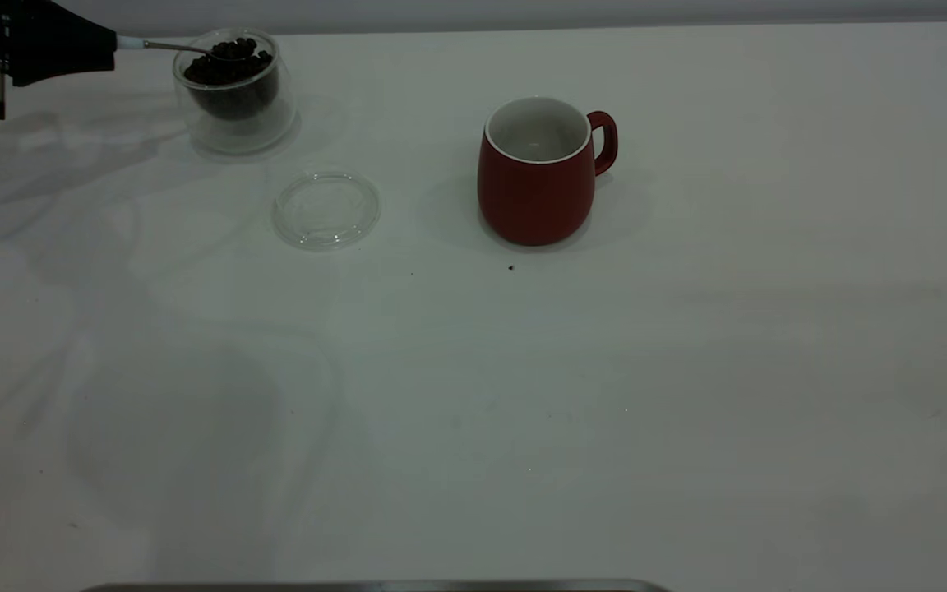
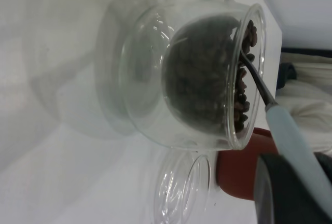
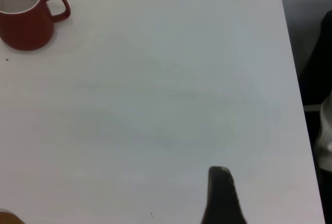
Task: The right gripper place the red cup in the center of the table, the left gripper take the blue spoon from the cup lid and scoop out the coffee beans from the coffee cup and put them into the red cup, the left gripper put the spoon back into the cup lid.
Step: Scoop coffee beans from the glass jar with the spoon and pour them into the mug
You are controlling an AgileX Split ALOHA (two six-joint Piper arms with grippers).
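Blue spoon: bowl sitting among the coffee beans in the coffee cup, far-left corner; handle being pinched by the left gripper. Cup lid lying empty nearby. Red cup standing mid-bench toward the far edge. Right gripper: finger spread, cannot tell.

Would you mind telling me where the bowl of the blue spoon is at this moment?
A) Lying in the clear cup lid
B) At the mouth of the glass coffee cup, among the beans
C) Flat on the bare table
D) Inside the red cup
B: the left tool holds the blue spoon by its handle, and its bowl sits among the coffee beans at the mouth of the coffee cup; the cup lid and the red cup are empty.
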